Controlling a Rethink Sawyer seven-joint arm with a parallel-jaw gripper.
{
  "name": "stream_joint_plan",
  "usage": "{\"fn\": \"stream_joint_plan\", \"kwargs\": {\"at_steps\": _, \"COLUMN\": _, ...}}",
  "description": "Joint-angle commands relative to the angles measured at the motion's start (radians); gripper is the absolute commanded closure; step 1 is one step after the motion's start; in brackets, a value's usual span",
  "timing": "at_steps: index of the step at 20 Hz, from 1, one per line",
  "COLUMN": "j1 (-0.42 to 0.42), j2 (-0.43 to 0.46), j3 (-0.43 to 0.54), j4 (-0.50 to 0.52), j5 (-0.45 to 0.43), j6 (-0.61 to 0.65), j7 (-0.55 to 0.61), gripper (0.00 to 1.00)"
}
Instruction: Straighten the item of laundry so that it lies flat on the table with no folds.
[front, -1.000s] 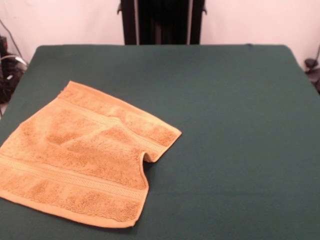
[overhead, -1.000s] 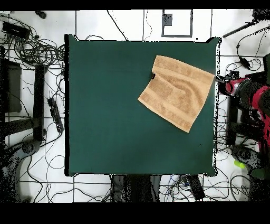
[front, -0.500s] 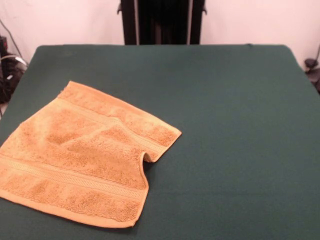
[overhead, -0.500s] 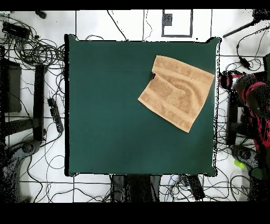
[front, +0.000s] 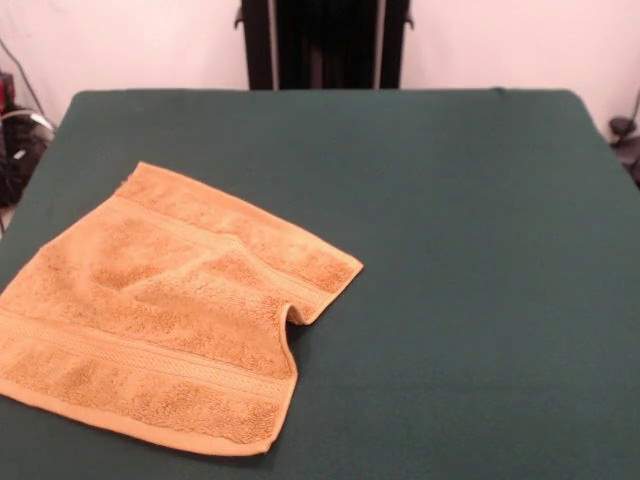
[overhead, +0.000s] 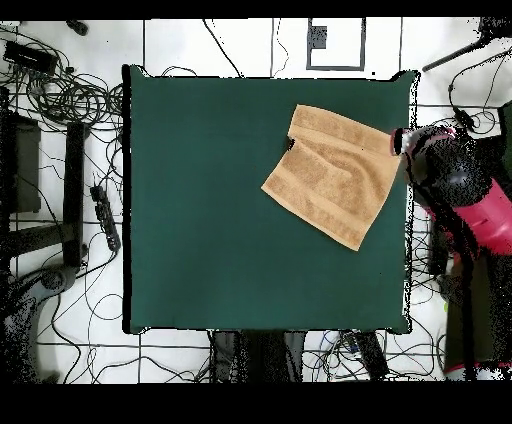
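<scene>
Since a second ago the arm (overhead: 455, 185) has swung in to the towel's (front: 160, 310) table-edge corner; towel unmoved on the table (front: 450, 260). One edge stays buckled inward. Claw state: cannot tell.

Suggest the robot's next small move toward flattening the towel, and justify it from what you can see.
Probably bring the arm in over the towel toward its buckled edge. The arm sits at the table edge by the towel's corner, nothing is gripped yet, and a fold and ridge keep the cloth from lying flat.
</scene>
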Motion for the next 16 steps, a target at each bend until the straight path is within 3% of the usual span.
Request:
{"fn": "stream_joint_plan", "kwargs": {"at_steps": 1, "j1": 0.118, "j2": -0.058, "j3": -0.163, "j4": 0.1, "j5": 0.022, "j6": 0.079, "j7": 0.389, "gripper": 0.0}}
{"fn": "stream_joint_plan", "kwargs": {"at_steps": 9, "j1": 0.108, "j2": -0.072, "j3": -0.124, "j4": 0.207, "j5": 0.011, "j6": -0.102, "j7": 0.439, "gripper": 0.0}}
{"fn": "stream_joint_plan", "kwargs": {"at_steps": 16, "j1": 0.198, "j2": -0.046, "j3": -0.218, "j4": 0.216, "j5": 0.038, "j6": -0.137, "j7": 0.512, "gripper": 0.0}}
